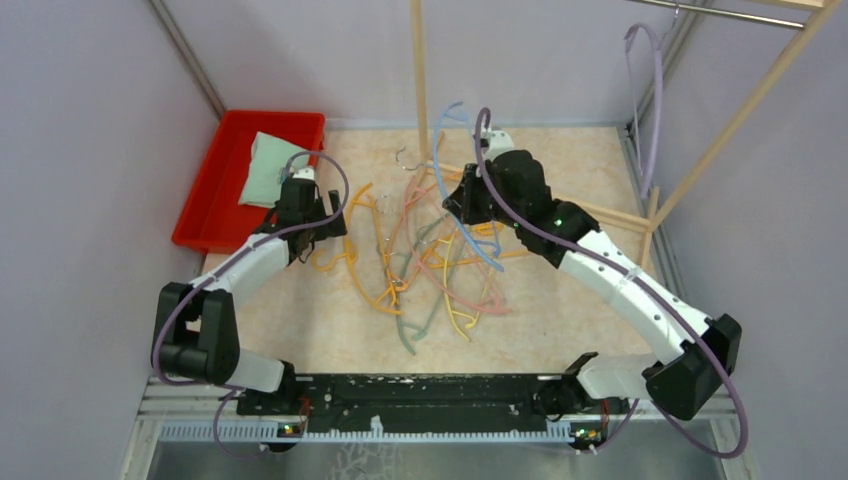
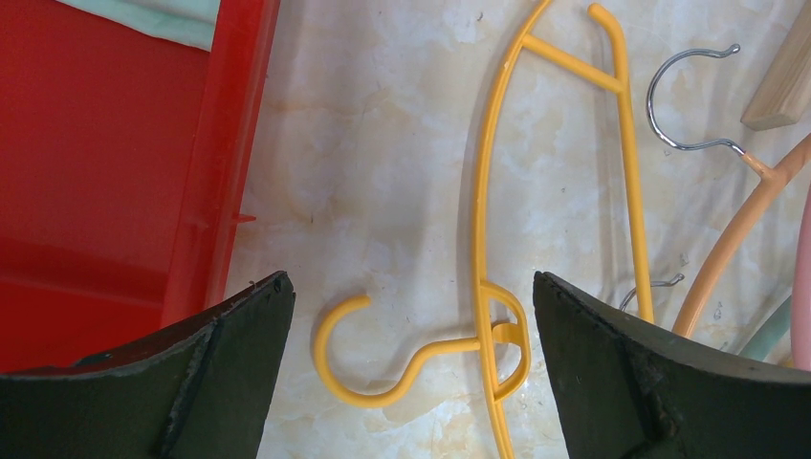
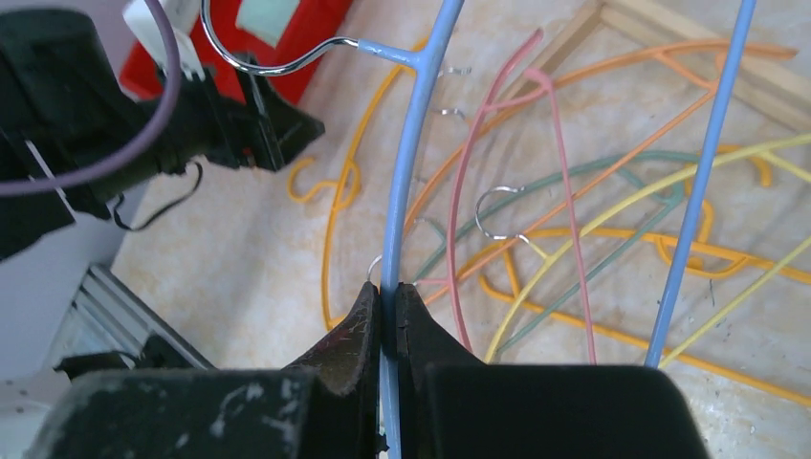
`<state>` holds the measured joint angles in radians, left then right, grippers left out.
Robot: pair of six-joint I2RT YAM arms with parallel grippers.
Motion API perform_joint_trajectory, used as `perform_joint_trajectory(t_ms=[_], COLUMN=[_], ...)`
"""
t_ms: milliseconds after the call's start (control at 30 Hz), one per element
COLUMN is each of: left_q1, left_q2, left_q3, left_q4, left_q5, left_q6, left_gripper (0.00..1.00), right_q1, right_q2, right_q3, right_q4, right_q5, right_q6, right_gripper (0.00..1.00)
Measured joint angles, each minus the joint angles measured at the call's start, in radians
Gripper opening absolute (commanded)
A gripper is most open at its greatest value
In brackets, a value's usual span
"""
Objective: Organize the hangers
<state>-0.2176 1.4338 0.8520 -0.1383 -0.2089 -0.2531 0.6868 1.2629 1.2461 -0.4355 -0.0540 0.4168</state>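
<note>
Your blue hanger [image 3: 409, 163] is pinched in the right gripper [image 3: 387, 311], whose jaws are closed tight on its thin arm. From the fingers its long axis runs straight ahead, and its metal hook [image 3: 263, 59] sits midway along it, turned toward the red bin [image 1: 205, 190]. It appears raised off the heap of hangers [image 1: 430, 265], which sprawls on the table just to the bin's right.

The rail [image 1: 730, 12], where a lavender hanger [image 1: 652, 90] hangs, is well apart from the bin, across the heap. So I judge the hook faces the wrong way for hanging. You will need to swing the hanger round, and the right arm is the nearer one for that.

Nearest the bin, the left gripper [image 2: 411, 287] hovers with jaws wide apart over a yellow hanger [image 2: 478, 191], straddling its hook end. That hanger's long axis runs away from the fingers, alongside the bin wall.
</note>
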Motion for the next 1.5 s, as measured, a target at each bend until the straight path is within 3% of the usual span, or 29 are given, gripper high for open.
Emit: perform_joint_trajectory(t_ms=[333, 667, 967, 1500], left_q1=[0.0, 0.0, 0.006, 0.035], left_q2=[0.0, 0.003, -0.002, -0.015], left_q3=[0.006, 0.043, 0.019, 0.002], left_q4=[0.0, 0.003, 0.004, 0.001], left_q5=[0.01, 0.015, 0.001, -0.002], left_q6=[0.003, 0.042, 0.068, 0.073], left_gripper=[1.0, 1.0, 1.0, 1.0], right_q1=[-0.105, -0.159, -0.189, -0.254], right_q2=[-0.051, 0.114, 0.246, 0.266], right_q3=[0.081, 0.306, 0.387, 0.387], right_q4=[0.21, 0.496, 0.518, 0.562], right_q5=[0.137, 0.185, 0.223, 0.266], right_q6=[0.143, 0.198, 0.194, 0.194], right_gripper=[0.0, 0.0, 0.0, 0.0])
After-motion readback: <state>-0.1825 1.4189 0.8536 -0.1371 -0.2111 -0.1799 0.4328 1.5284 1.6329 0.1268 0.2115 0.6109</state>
